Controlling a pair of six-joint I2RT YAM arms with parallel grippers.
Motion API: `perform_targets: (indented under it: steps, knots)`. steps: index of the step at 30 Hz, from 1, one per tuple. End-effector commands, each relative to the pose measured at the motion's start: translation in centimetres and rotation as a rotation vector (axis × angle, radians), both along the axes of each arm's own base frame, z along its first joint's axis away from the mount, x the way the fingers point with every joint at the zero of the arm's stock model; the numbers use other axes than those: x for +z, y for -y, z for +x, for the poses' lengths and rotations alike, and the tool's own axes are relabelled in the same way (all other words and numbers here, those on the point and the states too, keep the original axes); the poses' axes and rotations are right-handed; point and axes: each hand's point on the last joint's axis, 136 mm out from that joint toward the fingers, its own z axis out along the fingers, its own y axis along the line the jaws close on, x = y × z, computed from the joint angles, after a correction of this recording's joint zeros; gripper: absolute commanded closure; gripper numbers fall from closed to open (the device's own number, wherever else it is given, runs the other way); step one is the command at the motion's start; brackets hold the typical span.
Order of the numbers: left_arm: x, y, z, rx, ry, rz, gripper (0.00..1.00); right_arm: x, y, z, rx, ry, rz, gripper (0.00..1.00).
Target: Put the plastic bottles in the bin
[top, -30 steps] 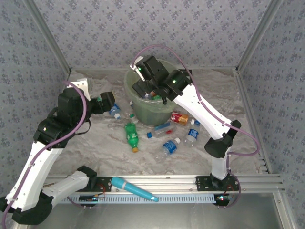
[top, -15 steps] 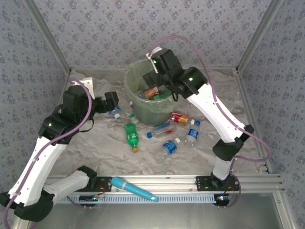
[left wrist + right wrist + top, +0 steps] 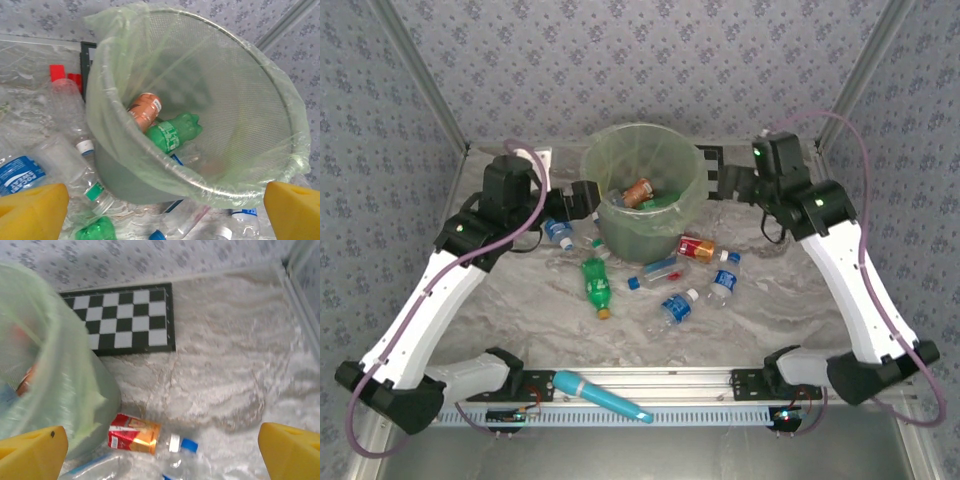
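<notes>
round mesh bin (image 3: 235,95) — filmy liner (image 3: 116,59), green plastic bottle (image 3: 172,134) inside

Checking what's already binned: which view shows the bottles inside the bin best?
Left wrist: it looks down into the bin, with an orange-labelled bottle and a green bottle plain. Top external shows both small; right wrist gives an orange blur through the liner.

Soft, even light from overhead fills the enclosure, bright across every view. Only faint, blurry-edged shadows lie on the crinkled counter (image 3: 520,300) beside the bin (image 3: 640,238). In the wrist views the yellow fingertips (image 3: 30,212) look soft, out of focus.
</notes>
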Motion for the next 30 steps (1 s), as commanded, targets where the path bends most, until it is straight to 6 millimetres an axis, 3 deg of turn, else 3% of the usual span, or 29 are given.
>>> perform_targets:
  steps: [1,6,11,12,14,23,30]
  knots:
    - [3.1,1.9,-0.1,-0.089,0.080,-0.044,0.00,-2.4,0.1,-1.6,-0.034,-0.071,0.181,0.03]
    - [3.0,2.9,0.3,-0.114,0.073,-0.028,0.00,-8.1,1.4,-3.2,-0.089,-0.259,0.256,0.05]
    - [3.0,3.3,0.2,-0.131,0.074,-0.020,0.00,-14.2,0.7,-4.5,-0.118,-0.461,0.293,0.06]
    - [3.0,3.5,0.1,-0.135,0.073,-0.019,0.00,-14.6,0.5,-4.5,-0.117,-0.477,0.303,0.06]
    - [3.1,3.5,0.0,-0.138,0.075,-0.012,0.00,-17.6,0.2,-5.3,-0.125,-0.561,0.314,0.08]
    - [3.0,3.1,0.0,-0.118,0.076,0.009,0.00,-24.4,-1.2,-6.5,-0.118,-0.729,0.362,0.12]
    - [2.8,2.9,0.1,-0.110,0.074,0.018,0.00,-27.2,-1.8,-7.1,-0.110,-0.787,0.371,0.17]
